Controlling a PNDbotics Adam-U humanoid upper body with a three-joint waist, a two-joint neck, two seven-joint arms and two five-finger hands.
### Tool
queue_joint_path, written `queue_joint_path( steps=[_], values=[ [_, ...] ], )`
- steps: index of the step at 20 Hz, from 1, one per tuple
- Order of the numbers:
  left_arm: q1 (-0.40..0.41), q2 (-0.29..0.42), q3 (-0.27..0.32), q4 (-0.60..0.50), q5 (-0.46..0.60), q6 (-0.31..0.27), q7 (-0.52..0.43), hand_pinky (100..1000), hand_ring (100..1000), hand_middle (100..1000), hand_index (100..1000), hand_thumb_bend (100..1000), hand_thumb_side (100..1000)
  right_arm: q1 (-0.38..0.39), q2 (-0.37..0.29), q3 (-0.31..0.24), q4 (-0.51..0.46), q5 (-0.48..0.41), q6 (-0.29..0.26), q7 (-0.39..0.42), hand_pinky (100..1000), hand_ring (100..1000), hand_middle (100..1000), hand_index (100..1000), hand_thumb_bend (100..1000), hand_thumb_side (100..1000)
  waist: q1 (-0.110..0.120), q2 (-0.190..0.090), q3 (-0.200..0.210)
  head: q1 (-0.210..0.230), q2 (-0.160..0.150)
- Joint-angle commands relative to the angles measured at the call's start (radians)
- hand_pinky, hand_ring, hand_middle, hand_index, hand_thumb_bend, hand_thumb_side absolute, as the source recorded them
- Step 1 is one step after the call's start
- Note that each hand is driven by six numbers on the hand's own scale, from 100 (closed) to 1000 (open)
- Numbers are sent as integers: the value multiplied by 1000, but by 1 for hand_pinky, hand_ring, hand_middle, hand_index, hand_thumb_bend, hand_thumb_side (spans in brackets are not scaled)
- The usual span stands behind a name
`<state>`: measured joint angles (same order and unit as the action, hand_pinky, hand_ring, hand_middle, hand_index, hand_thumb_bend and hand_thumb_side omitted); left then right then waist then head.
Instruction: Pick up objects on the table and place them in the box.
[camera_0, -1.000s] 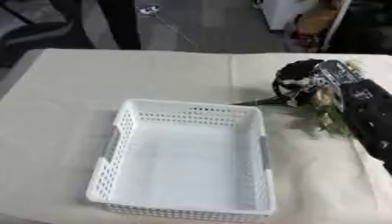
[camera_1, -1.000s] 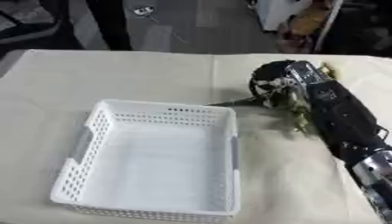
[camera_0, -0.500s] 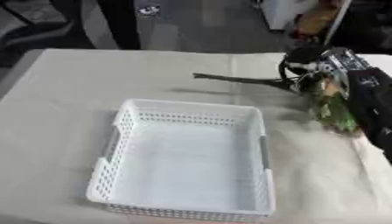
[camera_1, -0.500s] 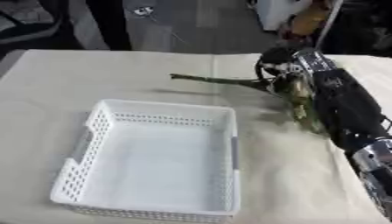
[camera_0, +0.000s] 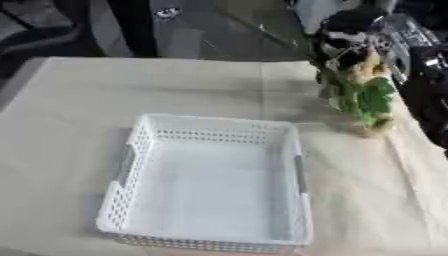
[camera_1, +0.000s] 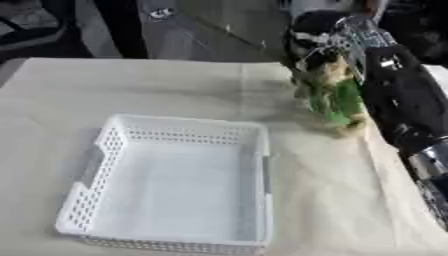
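- The right hand (camera_1: 319, 37) clenched a green and cream bunch of flowers (camera_1: 334, 97), which hung above the counter (camera_0: 70, 110), right of the box.
- The white box (camera_0: 210, 185) sat empty.

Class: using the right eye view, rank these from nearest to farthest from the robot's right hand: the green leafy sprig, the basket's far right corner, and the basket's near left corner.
Right hand, upper right.
1. Green leafy sprig, held in it, hanging just below.
2. Basket's far right corner, mid-picture, left of the sprig.
3. Basket's near left corner, lower left.
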<state>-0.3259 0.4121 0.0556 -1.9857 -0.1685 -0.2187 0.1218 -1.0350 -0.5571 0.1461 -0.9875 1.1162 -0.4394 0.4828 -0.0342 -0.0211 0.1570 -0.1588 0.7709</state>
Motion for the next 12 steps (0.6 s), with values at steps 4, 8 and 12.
queue_joint_path(
  steps=[4,8,12],
  values=[
    [-4,28,4,-14,-2,0,-2,573,684,621,829,100,752,-96,7,13,-136,-85,14,54,100,263,227,324,100,100,1,-21,-3,5,-1],
    [-7,25,-1,-14,2,0,-7,573,685,621,829,100,751,-136,54,23,-203,-131,23,79,100,265,227,325,100,100,1,-24,1,-6,-1],
    [-11,21,-5,-14,7,-1,-12,574,685,623,829,100,751,-161,93,37,-287,-171,28,103,100,268,230,327,100,100,0,-26,6,-14,-1]
  ],
)
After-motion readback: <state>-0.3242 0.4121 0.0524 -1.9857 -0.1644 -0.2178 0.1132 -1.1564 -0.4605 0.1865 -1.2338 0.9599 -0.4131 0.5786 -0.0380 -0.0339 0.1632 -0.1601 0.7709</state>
